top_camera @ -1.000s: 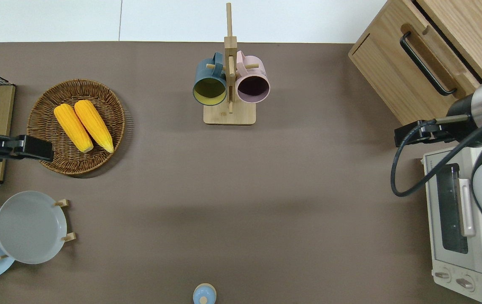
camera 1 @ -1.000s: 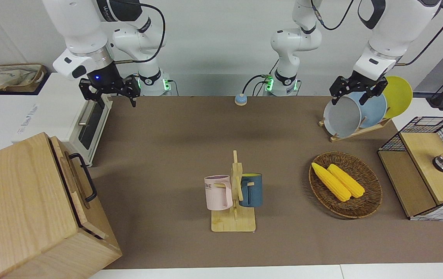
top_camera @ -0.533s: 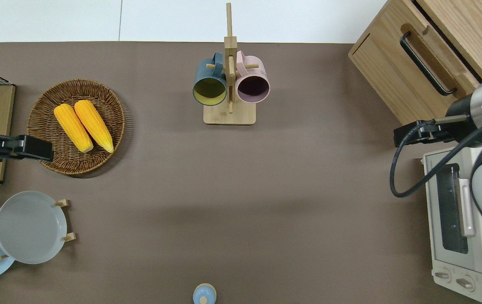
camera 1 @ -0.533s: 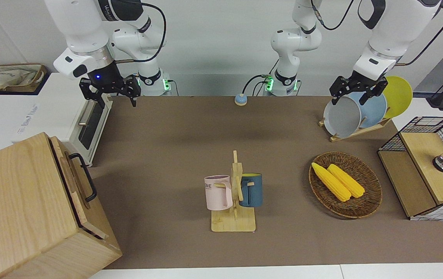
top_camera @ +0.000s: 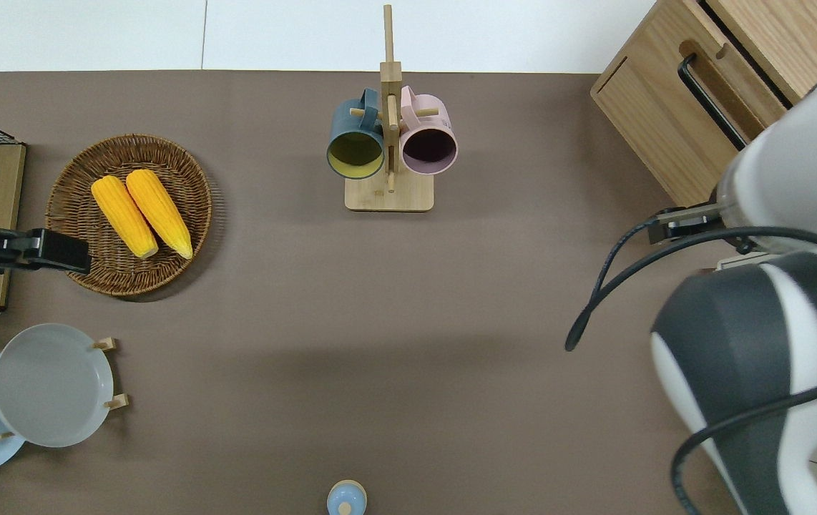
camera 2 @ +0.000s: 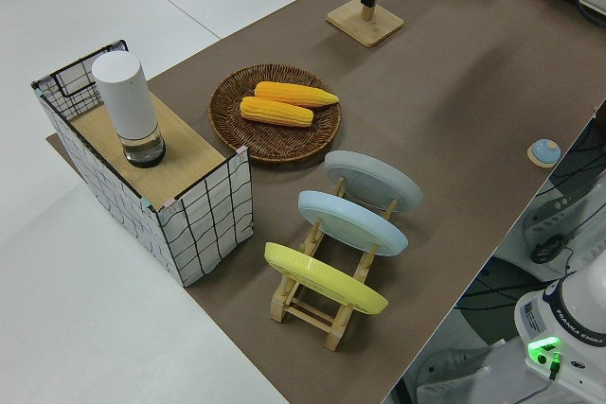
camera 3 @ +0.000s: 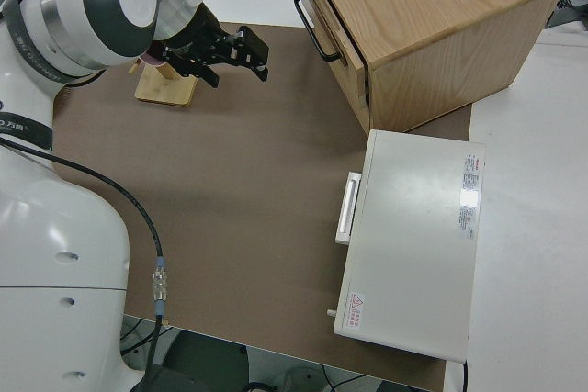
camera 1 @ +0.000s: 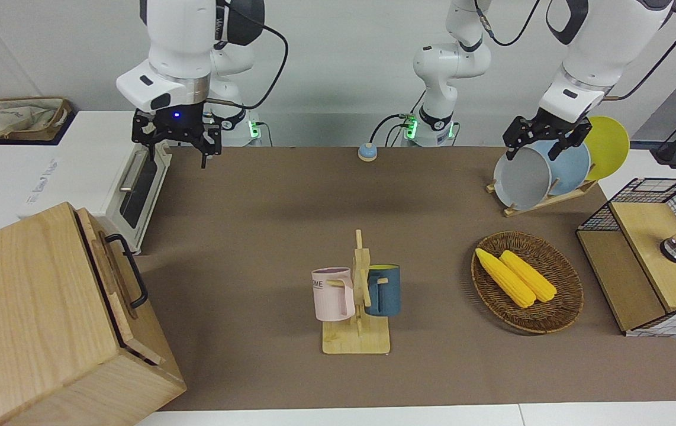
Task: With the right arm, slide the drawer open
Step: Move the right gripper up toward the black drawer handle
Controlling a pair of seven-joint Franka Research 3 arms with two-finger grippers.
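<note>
Swinging out from the toaster oven (camera 1: 131,186), the right gripper (camera 1: 176,144) now hangs over bare mat, fingers spread — approach phase. Drawer (camera 1: 114,278) sits shut in the wooden box (camera 1: 36,307) at the right arm's end, farther from the robots — next, reach its black handle (camera 1: 129,269). Left arm parked.

Pale matt wood drawer (camera 1: 114,278), black metal handle (camera 1: 129,269), woven wicker basket (camera 1: 563,307)

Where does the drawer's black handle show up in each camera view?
Front: handle at lower left edge, on the wooden box.
Overhead: handle at upper right corner, partly under the right arm.
Left side: not in view.
Right side: handle top centre.
Shared landmark: toaster oven, next to the box.
</note>
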